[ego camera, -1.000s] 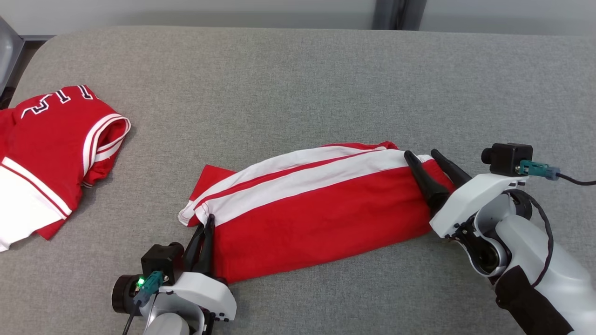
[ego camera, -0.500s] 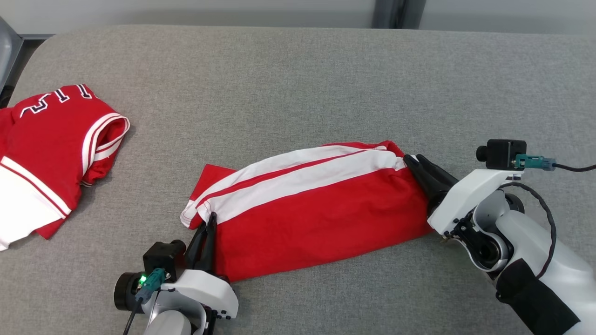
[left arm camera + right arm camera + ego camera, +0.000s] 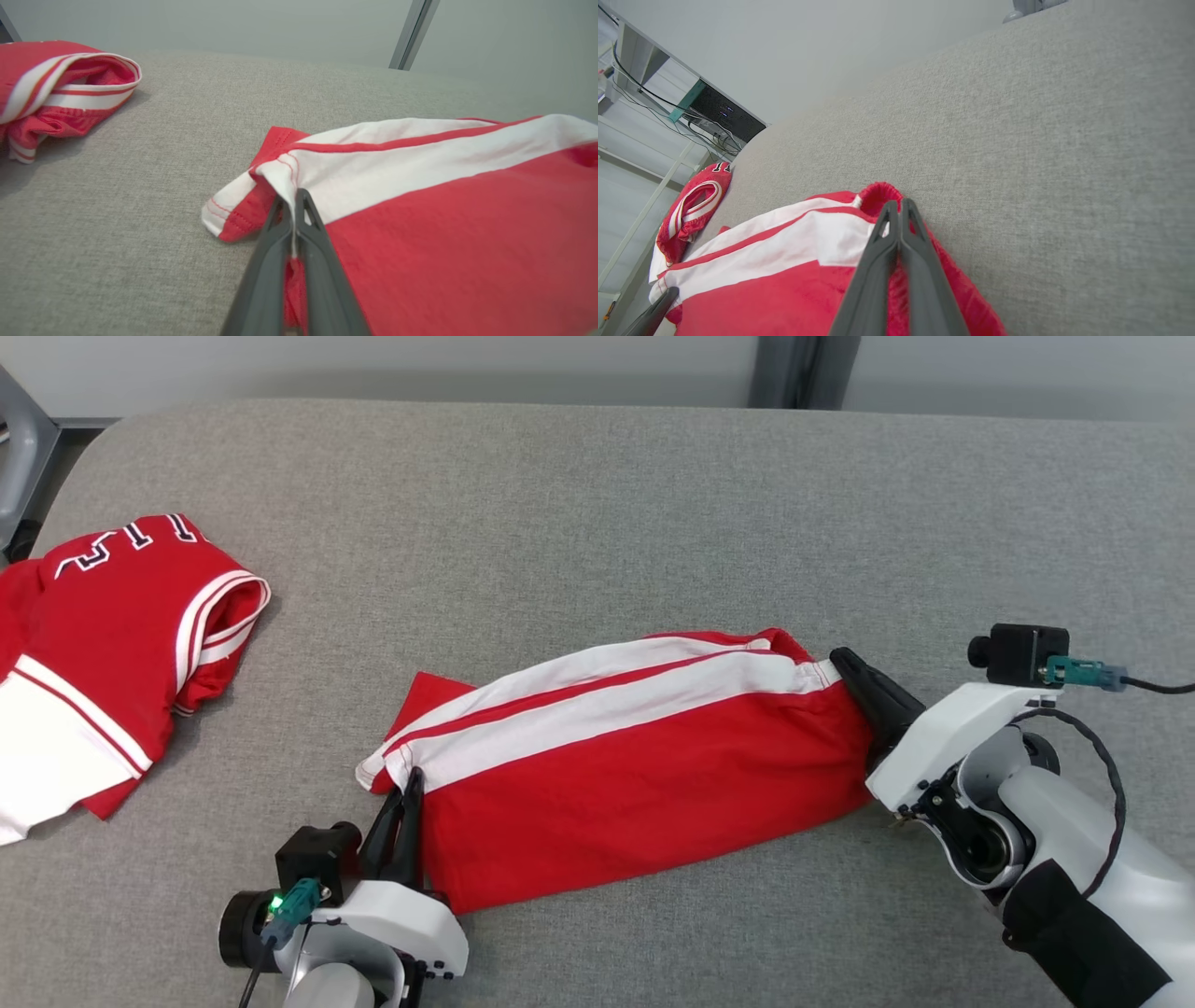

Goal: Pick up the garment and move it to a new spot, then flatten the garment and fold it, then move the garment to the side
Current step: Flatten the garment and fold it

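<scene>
Both arms' jaws pinch a folded red T-shirt (image 3: 644,784) lying on the grey worktop (image 3: 597,523).
The T-shirt is folded into a long band, with a white stripe along its far side. The left jaws are closed on the white hem at its left end. The right jaws are closed on the white hem at its right end. A smaller red top (image 3: 112,625) with white-edged armholes lies well apart to the T-shirt's left.

garment (image 3: 635,775): soft matt knit cloth, stitched hems
counter (image 3: 560,523): coarse grey woven fabric, matt, rough-looking
fingers (image 3: 322,280): dark smooth plastic, matt
wrist housing (image 3: 943,737): white smooth plastic, slight sheen
</scene>
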### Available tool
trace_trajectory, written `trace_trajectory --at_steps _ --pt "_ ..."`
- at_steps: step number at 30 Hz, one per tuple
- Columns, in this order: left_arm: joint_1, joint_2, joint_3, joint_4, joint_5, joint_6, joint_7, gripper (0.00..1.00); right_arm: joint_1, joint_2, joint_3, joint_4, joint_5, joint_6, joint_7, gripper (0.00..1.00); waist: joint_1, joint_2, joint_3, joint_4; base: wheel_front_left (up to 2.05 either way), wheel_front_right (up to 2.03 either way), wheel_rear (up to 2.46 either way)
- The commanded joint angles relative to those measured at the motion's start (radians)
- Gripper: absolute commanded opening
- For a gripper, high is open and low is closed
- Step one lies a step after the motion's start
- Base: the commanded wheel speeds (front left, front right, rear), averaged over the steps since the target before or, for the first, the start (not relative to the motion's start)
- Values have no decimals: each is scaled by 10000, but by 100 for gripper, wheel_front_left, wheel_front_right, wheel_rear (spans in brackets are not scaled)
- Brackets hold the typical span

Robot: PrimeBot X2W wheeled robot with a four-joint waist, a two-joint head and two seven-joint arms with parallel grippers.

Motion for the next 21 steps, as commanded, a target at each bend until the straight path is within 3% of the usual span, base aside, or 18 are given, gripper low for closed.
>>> trace_trajectory --at_steps 1,7,13,21 --pt "65 44 71 -34 8 47 -5 0 103 -87 17 -18 68 3 -221 0 0 -1 -80 -71 0 0 0" --pt "192 44 357 -239 194 -38 -5 0 478 -135 -83 -254 278 3 -1321 0 0 -1 -655 -412 0 0 0" --pt "349 42 765 -503 489 -287 -5 0 1138 -38 -434 -621 83 3 -1670 0 0 -1 -1332 -940 0 0 0" --pt "-325 158 1244 -1050 1312 -1071 -7 0 1792 403 -2835 -2191 -1538 3 -1669 0 0 -1 -1970 -1664 0 0 0"
